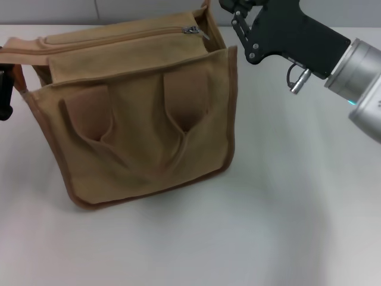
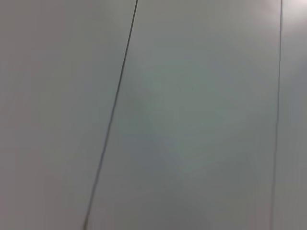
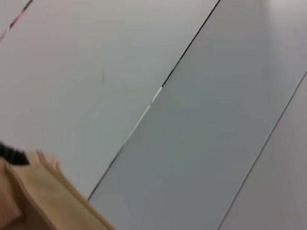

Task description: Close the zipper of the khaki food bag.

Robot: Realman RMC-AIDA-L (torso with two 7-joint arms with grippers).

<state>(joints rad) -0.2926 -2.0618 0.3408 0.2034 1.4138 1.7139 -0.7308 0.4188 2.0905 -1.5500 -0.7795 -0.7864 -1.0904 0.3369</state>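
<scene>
Now I see the boxy tan canvas food bag (image 1: 143, 119) upright, its khaki-taped zipper (image 1: 119, 37) drawn along the top, silver pull (image 1: 191, 30) near the right gripper (image 1: 229, 5); left gripper (image 1: 5, 92) at the bag's left end.

Upright khaki food bag (image 1: 143, 125), zipper (image 1: 119, 37) closed along top.

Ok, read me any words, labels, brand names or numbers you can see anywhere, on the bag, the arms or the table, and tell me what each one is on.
No readable text in any view.
The khaki food bag: plain canvas, no label or logo showing.
The zipper: no marking readable on its pull.
The right claw and its arm: no lettering visible.
The left claw: only a dark edge shows, nothing written.
The table: bare, no signs.
</scene>
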